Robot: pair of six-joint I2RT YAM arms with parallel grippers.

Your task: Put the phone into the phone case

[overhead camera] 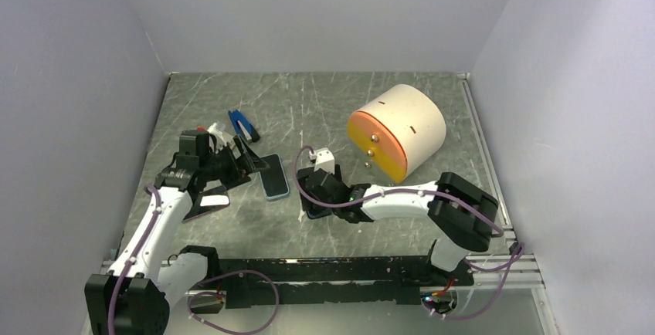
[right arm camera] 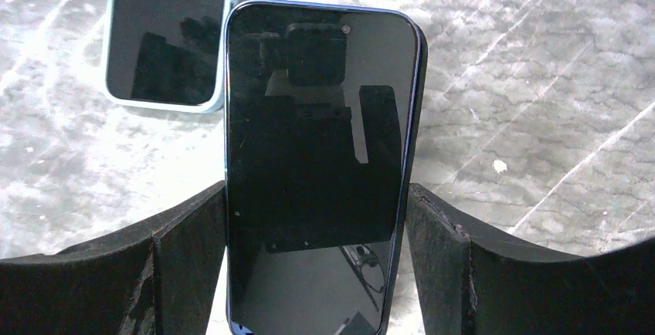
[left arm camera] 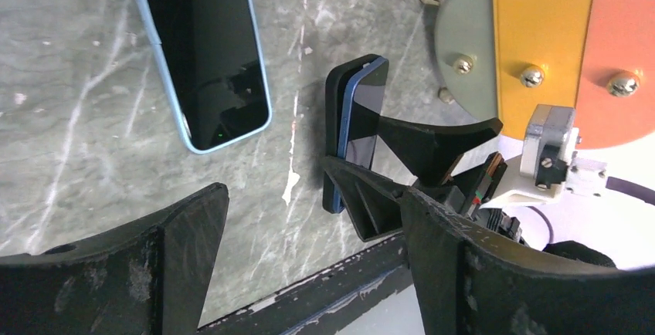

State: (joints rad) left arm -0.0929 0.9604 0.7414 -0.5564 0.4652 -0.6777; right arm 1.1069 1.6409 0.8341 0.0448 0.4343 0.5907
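My right gripper (right arm camera: 317, 196) is shut on a dark blue phone (right arm camera: 317, 119), one finger on each long edge. The screen faces that wrist camera. In the left wrist view the phone (left arm camera: 363, 119) is raised on its edge off the table, and a black phone case (left arm camera: 334, 111) hugs its back, its rim showing along one long side. My left gripper (left arm camera: 313, 219) is open and holds nothing. In the top view it (overhead camera: 249, 161) hovers left of the right gripper (overhead camera: 313, 194).
A second phone with a light blue rim (overhead camera: 274, 175) lies flat between the arms. A cream drum with an orange face (overhead camera: 398, 130) stands at the back right. A blue-handled tool (overhead camera: 243, 125) lies behind the left gripper. A black rail (overhead camera: 340, 273) runs along the near edge.
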